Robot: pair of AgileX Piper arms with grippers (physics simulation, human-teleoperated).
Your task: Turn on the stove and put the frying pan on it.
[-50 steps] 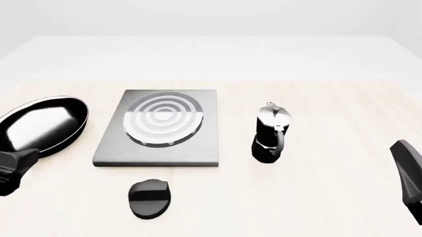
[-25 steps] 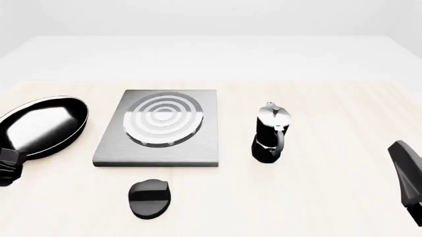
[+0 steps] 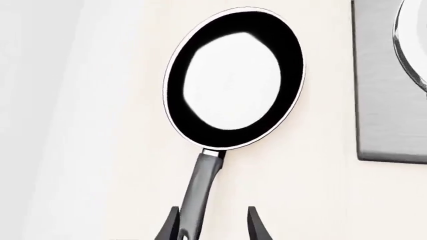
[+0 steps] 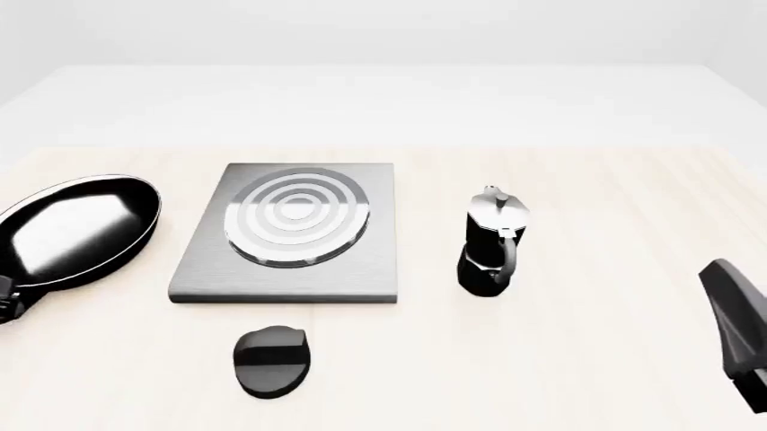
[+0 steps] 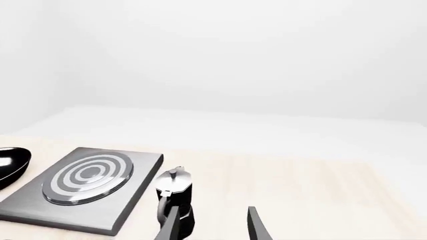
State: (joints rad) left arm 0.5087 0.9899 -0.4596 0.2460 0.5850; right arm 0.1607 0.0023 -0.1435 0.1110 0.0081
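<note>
The frying pan [image 4: 78,229] lies on the table left of the stove, glossy black with a bright inside [image 3: 233,77]. Its handle [image 3: 200,190] runs back between the fingers of my left gripper [image 3: 212,229], which is open and straddles the handle's end without clamping it. In the front view that gripper is only a dark sliver at the left edge. The stove [image 4: 294,233] is a grey slab with a ringed burner [image 5: 87,176]. Its black oval knob [image 4: 272,359] lies in front of it. My right gripper [image 5: 212,230] is open and empty, well right of the stove.
A black-and-silver moka pot [image 4: 491,242] stands right of the stove, and it shows just ahead of my right fingers [image 5: 175,200]. My right arm [image 4: 734,323] enters at the right edge. The table's far half is white, the near half pale wood.
My left gripper has slid left and almost out of the front view, toward the pan handle's end. The right arm has crept slightly lower. Pan, stove, knob and moka pot have not moved.
</note>
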